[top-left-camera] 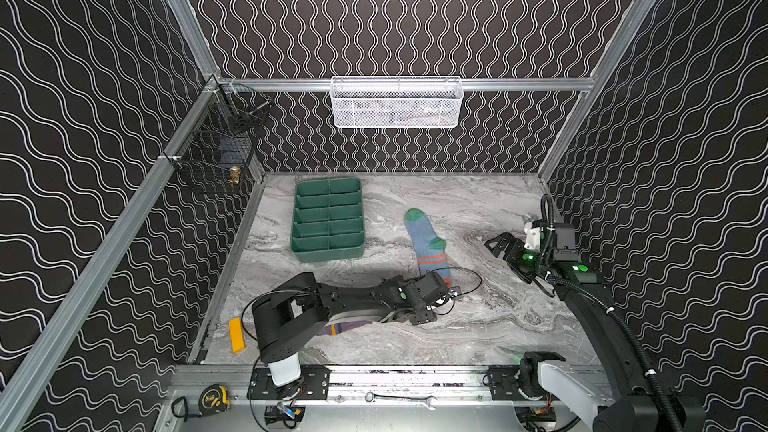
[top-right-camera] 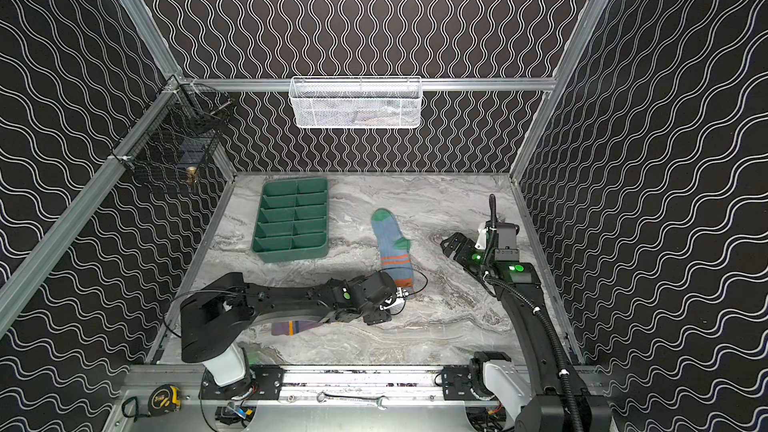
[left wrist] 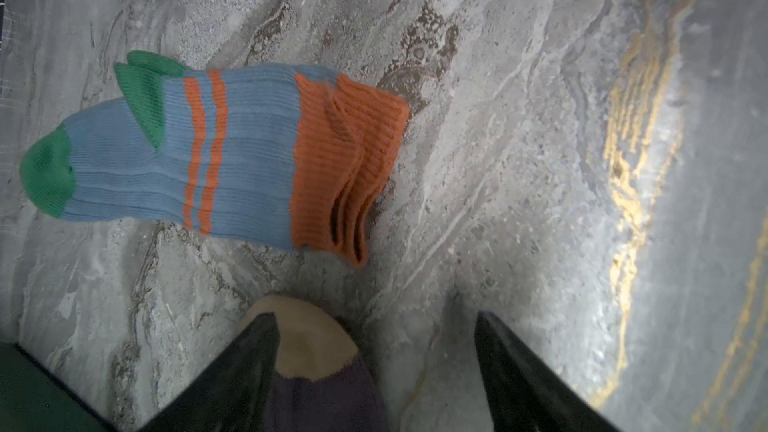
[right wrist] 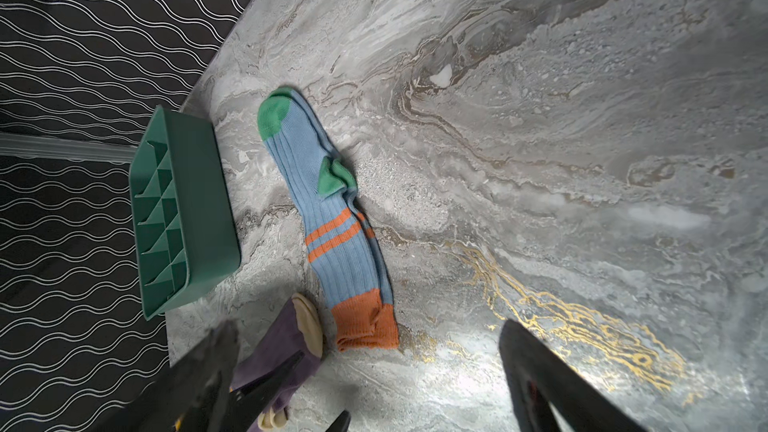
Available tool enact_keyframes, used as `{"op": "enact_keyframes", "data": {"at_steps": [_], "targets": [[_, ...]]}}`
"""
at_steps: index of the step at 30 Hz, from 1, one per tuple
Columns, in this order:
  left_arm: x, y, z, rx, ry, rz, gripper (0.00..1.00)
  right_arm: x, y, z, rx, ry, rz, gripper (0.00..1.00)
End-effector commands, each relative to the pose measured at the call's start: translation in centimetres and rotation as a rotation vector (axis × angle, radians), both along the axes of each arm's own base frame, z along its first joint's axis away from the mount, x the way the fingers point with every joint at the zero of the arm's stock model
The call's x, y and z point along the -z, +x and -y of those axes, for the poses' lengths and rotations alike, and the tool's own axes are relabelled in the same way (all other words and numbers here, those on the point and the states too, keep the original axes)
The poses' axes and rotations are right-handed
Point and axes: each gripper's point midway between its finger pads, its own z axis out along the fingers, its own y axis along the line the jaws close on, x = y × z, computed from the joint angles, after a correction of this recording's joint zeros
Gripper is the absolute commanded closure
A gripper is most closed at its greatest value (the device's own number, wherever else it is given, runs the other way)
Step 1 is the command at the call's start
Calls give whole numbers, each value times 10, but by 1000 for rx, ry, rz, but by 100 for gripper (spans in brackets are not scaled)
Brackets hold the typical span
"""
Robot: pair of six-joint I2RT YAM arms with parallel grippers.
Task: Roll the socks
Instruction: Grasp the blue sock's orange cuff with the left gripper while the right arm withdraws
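Note:
The blue sock [top-left-camera: 424, 238] [top-right-camera: 390, 243] lies flat mid-table, its green toe toward the back and its orange cuff [left wrist: 340, 160] toward the front. The purple sock [top-left-camera: 332, 331] [top-right-camera: 286, 328] lies mostly under my left arm. Its peach toe [left wrist: 311, 338] sits below the open jaws of my left gripper [left wrist: 374, 317] [top-left-camera: 417, 317]. My right gripper [top-left-camera: 496, 243] [right wrist: 365, 326] hovers open and empty to the right of the blue sock [right wrist: 332, 222].
A green divided tray [top-left-camera: 328, 253] [right wrist: 208, 222] stands at the back left. By the left edge lies a yellow block [top-left-camera: 237, 334]. A white mesh basket [top-left-camera: 395, 103] and a black wire basket [top-left-camera: 216, 147] hang on the walls. On the front rail are a tape measure [top-left-camera: 214, 398] and a wrench [top-left-camera: 399, 400].

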Motion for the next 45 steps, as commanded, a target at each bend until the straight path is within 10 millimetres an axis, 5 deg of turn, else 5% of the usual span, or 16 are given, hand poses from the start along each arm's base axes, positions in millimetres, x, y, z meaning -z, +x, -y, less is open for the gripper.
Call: {"op": "enact_keyframes", "data": {"at_steps": [1, 20, 28, 36, 45], "targets": [[-2, 5, 16, -3, -62, 2, 22, -5, 1, -1, -12, 5, 20, 0], [34, 35, 9, -54, -34, -72, 48, -9, 2, -6, -40, 26, 39, 0], [36, 40, 12, -62, -44, -88, 76, -9, 0, -9, -76, 17, 43, 0], [39, 27, -4, -55, 5, -200, 99, -18, -5, -5, -100, -43, 93, 7], [55, 8, -27, -74, 45, -429, 100, -37, -3, -25, -221, -366, 259, 19]]}}
